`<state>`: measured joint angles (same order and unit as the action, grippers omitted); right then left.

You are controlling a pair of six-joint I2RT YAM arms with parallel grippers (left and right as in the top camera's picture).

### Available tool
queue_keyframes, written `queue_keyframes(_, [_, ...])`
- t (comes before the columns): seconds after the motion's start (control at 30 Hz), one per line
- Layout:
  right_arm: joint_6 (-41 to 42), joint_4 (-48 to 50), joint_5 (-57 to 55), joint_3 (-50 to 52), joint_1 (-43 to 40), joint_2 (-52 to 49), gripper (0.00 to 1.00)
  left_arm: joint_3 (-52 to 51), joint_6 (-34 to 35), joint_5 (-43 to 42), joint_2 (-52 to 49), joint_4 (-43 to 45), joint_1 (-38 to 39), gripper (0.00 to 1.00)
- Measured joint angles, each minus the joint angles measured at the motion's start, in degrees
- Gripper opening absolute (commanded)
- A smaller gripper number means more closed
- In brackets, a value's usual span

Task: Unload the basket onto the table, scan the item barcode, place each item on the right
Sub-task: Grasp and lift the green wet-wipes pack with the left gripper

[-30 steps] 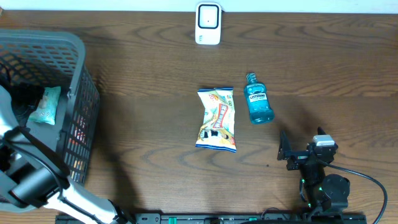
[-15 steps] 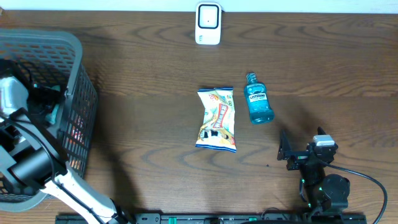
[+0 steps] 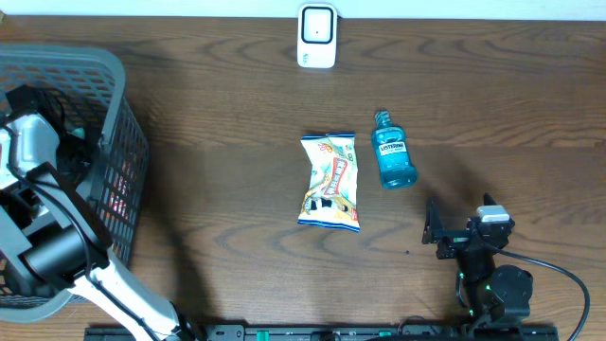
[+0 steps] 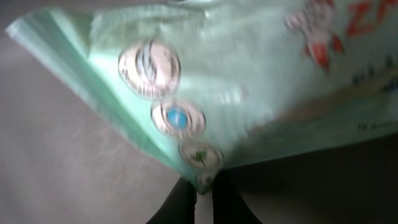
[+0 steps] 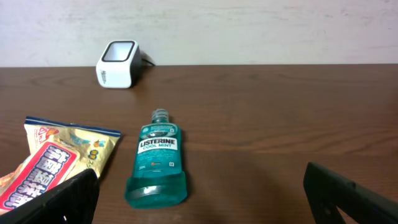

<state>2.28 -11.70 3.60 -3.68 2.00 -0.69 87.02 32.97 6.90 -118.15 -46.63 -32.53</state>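
Note:
A mint-green printed packet (image 4: pixel 249 81) fills the left wrist view, and my left gripper (image 4: pixel 204 194) is shut on its lower corner. From overhead the left arm reaches down into the grey basket (image 3: pixel 119 78) and hides the packet. The white barcode scanner (image 3: pixel 316 36) stands at the table's far edge, also seen as the scanner (image 5: pixel 117 63) in the right wrist view. My right gripper (image 5: pixel 199 199) rests open and empty near the front edge, nearer to it than the blue mouthwash bottle (image 5: pixel 157 165).
A yellow snack bag (image 3: pixel 330 182) and the mouthwash bottle (image 3: pixel 393 156) lie side by side mid-table. The snack bag (image 5: pixel 53 165) is left of the right gripper. The tall mesh basket occupies the left end of the table.
The left gripper has closed on the green packet's corner. The left arm shifted farther into the basket and now covers the packet from above. The right arm is still.

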Motion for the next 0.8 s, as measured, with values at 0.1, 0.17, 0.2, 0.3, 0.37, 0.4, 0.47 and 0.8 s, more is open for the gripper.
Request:
queue_keyframes(0.1, [0.02, 0.02, 0.0, 0.0, 0.0, 0.0, 0.99, -1.03, 0.0, 0.22, 2.84, -0.7, 0.02, 0.07])
queue_keyframes(0.17, [0.0, 0.0, 0.0, 0.0, 0.0, 0.0, 0.99, -1.29, 0.0, 0.39, 6.6, -0.83, 0.02, 0.07])
queue_keyframes(0.2, [0.02, 0.0, 0.0, 0.0, 0.0, 0.0, 0.99, -1.29, 0.0, 0.44, 8.87, -0.76, 0.02, 0.07])
queue_keyframes(0.3, [0.0, 0.02, 0.0, 0.0, 0.0, 0.0, 0.99, -1.27, 0.0, 0.63, 16.87, -0.55, 0.02, 0.07])
queue_keyframes(0.37, [0.0, 0.0, -0.02, 0.0, 0.0, 0.0, 0.99, -1.11, -0.22, 0.81, 22.6, 0.35, 0.02, 0.52])
queue_keyframes(0.4, [0.0, 0.0, 0.0, 0.0, 0.0, 0.0, 0.99, -1.09, 0.04, 0.76, 23.34, 0.59, 0.02, 0.72])
queue_keyframes(0.47, [0.0, 0.0, 0.0, 0.0, 0.0, 0.0, 0.99, -0.98, -1.25, 0.85, 25.44, 2.45, 0.02, 0.88])
queue_keyframes(0.8, [0.02, 0.02, 0.0, 0.0, 0.0, 0.0, 0.99, -0.87, -25.16, 0.94, 14.43, 7.15, 0.02, 0.93])
